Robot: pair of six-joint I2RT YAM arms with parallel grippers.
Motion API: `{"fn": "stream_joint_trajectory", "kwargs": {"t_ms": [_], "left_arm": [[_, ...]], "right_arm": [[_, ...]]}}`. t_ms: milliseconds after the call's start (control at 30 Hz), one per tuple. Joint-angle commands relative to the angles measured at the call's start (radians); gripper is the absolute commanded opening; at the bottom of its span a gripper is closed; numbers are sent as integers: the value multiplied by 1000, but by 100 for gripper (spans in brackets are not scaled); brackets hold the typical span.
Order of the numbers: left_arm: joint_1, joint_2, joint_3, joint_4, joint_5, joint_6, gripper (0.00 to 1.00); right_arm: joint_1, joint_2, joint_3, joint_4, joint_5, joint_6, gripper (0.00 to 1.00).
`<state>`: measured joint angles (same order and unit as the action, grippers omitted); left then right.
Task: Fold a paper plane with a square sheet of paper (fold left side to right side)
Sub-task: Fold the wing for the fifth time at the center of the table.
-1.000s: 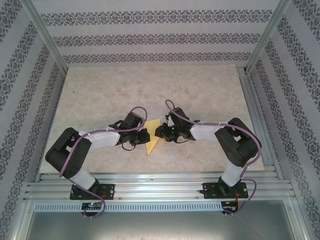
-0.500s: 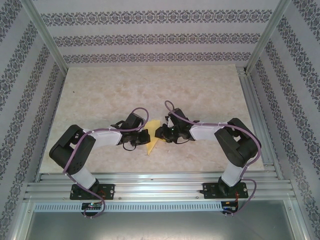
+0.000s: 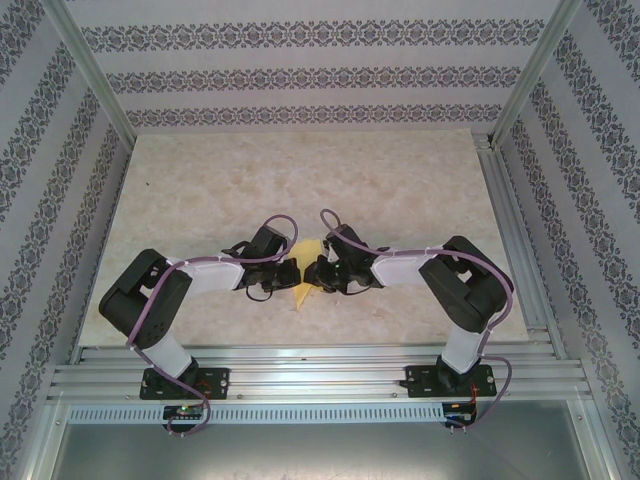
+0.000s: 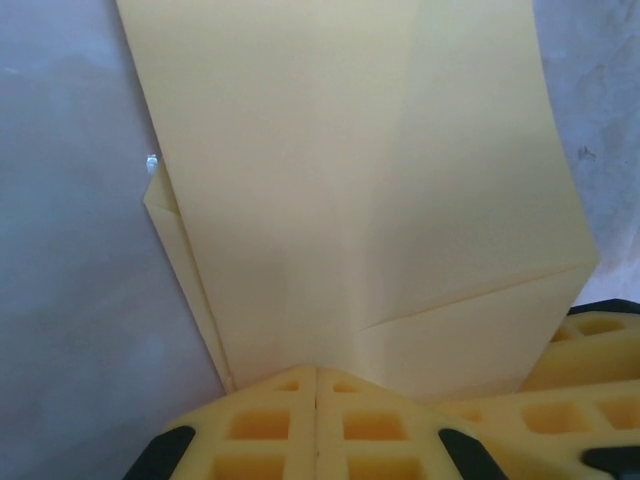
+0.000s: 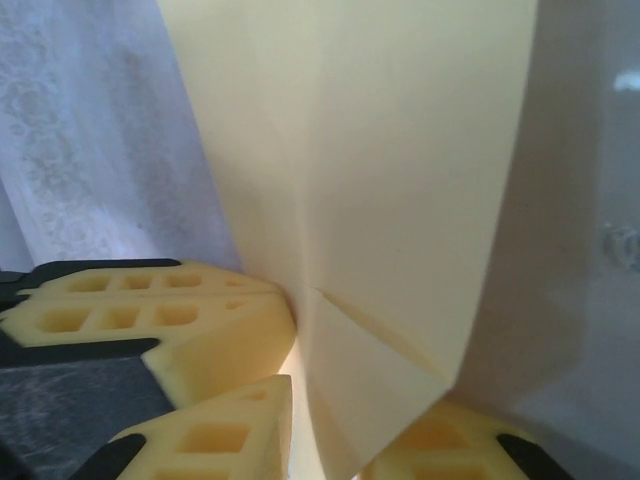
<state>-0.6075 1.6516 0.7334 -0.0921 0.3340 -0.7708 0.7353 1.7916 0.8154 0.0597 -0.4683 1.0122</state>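
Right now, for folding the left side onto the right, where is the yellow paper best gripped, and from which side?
Probably its left edge, approached from the left by the left gripper. The yellow paper is thin and layered, with a crease down its middle, so only an edge pinch gives purchase. The pads look closed on such an edge.

Pale marbled tabletop (image 3: 300,180) stretching away beyond the left claw (image 3: 292,272) and the right claw (image 3: 316,270), and running wide to either side of them as well. Farther out past the claws stands a wall (image 3: 320,75) papered in dark floral bands, the same paper on both side walls, with slanting metal posts (image 3: 90,70) at the corners. Behind the claws, at the near edge, silver rails (image 3: 320,372) run across, then a perforated strip (image 3: 320,413) and a grey panel (image 3: 320,450).
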Motion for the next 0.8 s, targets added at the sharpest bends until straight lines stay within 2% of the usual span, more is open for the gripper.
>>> {"fn": "stream_joint_trajectory", "kwargs": {"t_ms": [0, 200, 267, 467, 767], "left_arm": [[14, 22, -9, 6, -9, 7, 6], [12, 22, -9, 2, -13, 8, 5], [12, 22, -11, 3, -15, 8, 6], [13, 23, -9, 3, -15, 8, 5], [13, 28, -8, 2, -19, 6, 5]], "right_arm": [[10, 22, -15, 19, 35, 25, 19], [17, 25, 5, -64, 83, -2, 8], [22, 16, 6, -67, 84, -3, 7], [52, -34, -17, -47, 89, 23, 25], [96, -31, -65, 13, 106, 86, 23]]}}
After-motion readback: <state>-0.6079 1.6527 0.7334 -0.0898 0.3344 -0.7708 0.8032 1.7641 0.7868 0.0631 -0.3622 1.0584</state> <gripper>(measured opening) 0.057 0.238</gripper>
